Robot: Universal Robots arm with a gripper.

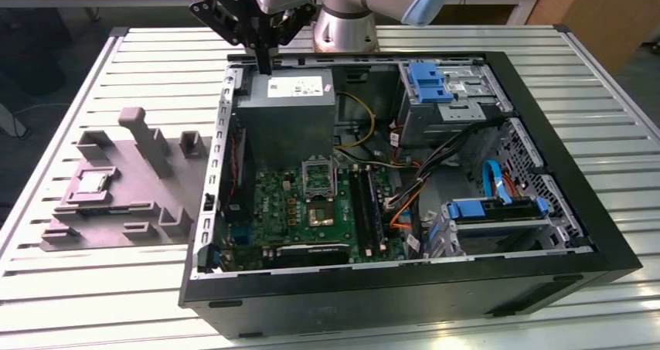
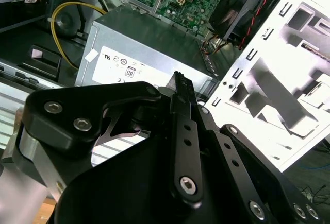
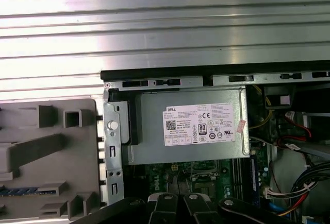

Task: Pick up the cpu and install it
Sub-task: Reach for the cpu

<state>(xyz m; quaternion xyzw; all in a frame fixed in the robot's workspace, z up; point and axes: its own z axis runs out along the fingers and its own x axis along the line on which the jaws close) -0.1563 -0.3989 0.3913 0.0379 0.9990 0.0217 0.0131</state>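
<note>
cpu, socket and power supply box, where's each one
cpu point(image 1: 91, 184): exterior view, middle of its pale top
socket point(image 1: 317, 175): exterior view, its dark centre
power supply box point(image 3: 147, 131): first wrist view, grey face beside label

So the cpu point(image 1: 94, 183) is way off from the gripper point(image 1: 265, 69), sitting on the tray point(image 1: 116, 220), and honestly too tiny to make out any detail. In the first wrist view the gripper's black body covers part of the socket point(image 3: 203, 172) past the power supply point(image 3: 149, 131), and the tray's chopped by the frame edge.

White printed label point(image 3: 201, 124) with certification marks on grey power-supply box point(image 3: 149, 131)
</note>
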